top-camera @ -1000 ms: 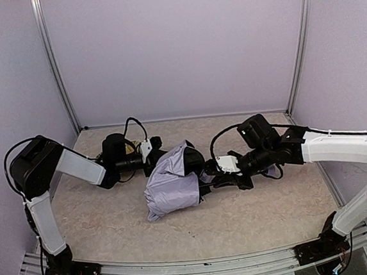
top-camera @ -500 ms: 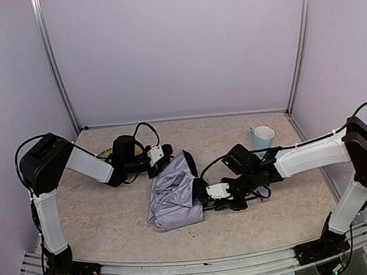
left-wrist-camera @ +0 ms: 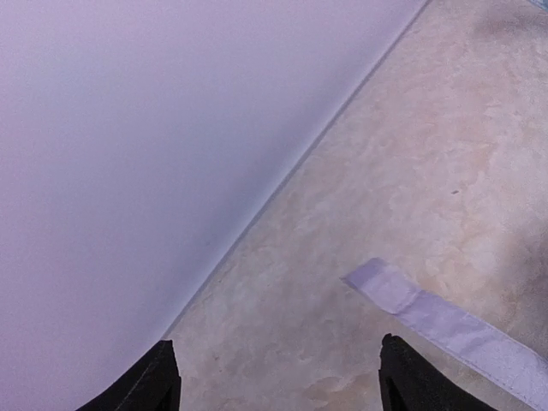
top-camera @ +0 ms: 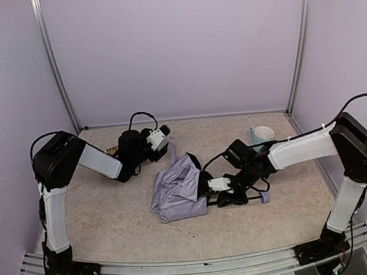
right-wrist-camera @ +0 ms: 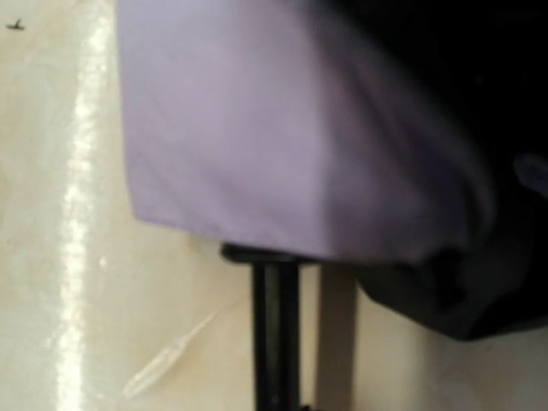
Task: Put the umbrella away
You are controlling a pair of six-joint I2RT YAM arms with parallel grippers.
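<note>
Treat the umbrella (top-camera: pixel 179 192), slumped just below centre of the top view, as probably light, with limp slippery fabric (right-wrist-camera: pixel 257 128) but a stiff thin shaft (right-wrist-camera: pixel 274 342), best held there in the clamped right gripper (top-camera: pixel 217 197), with the left gripper (left-wrist-camera: pixel 278 377) jaws apart and empty near the loose strap (left-wrist-camera: pixel 445 321).

umbrella (top-camera: pixel 177 191) matt cloth; table (top-camera: pixel 113 216) smooth, faint sheen
</note>
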